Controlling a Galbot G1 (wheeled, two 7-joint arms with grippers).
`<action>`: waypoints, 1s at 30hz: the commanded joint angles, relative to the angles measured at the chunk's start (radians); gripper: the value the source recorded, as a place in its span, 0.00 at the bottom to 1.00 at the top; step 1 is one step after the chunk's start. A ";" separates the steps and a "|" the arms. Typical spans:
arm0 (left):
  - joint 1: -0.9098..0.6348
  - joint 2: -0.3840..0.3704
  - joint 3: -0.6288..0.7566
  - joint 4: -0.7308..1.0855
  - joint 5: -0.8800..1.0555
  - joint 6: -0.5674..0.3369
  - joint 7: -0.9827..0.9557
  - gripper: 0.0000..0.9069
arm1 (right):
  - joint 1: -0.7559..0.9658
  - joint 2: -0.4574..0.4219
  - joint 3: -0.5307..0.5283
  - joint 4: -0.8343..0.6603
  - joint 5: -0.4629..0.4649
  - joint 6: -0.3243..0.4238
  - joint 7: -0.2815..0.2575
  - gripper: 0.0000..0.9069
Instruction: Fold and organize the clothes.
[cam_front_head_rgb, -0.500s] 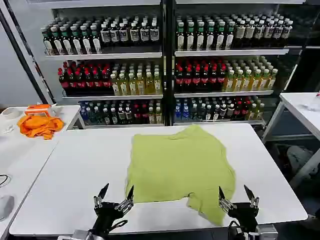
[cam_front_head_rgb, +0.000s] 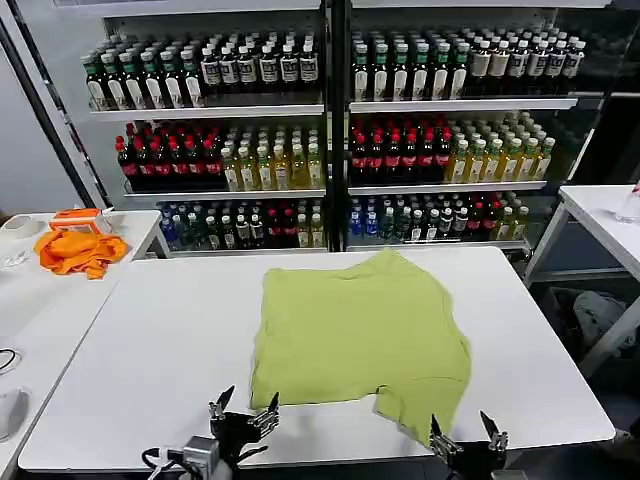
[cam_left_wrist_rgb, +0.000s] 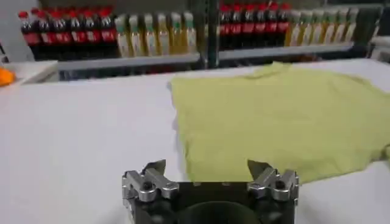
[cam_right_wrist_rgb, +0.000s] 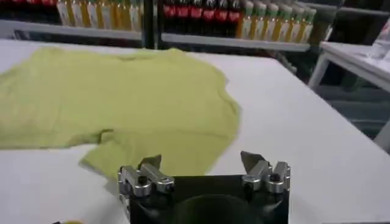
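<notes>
I see the lime T-shirt (cam_front_head_rgb: 358, 338) lying flat on the white table (cam_front_head_rgb: 150, 340), toward its right half, plain side up. My left gripper (cam_front_head_rgb: 244, 405) hangs at the near edge, jaws spread and empty, just near of the shirt's near-left corner. My right gripper (cam_front_head_rgb: 468, 428) sits at the near edge too, jaws parted, holding nothing, just right of the protruding near sleeve. Bottle shelves (cam_front_head_rgb: 330, 140) stand beyond; I cannot read any label. An orange cloth (cam_front_head_rgb: 78, 250) lies far left.
</notes>
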 joint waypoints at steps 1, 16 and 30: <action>-0.055 0.001 0.014 0.083 0.001 0.044 -0.014 1.00 | 0.001 0.016 -0.059 -0.047 -0.015 -0.001 0.007 1.00; -0.068 0.002 0.027 0.129 -0.006 0.040 -0.011 0.02 | 0.001 0.023 -0.088 -0.087 0.037 0.014 0.021 0.00; -0.015 0.013 0.021 0.047 -0.029 0.009 0.023 0.02 | -0.054 0.003 -0.045 0.014 0.037 0.037 0.015 0.00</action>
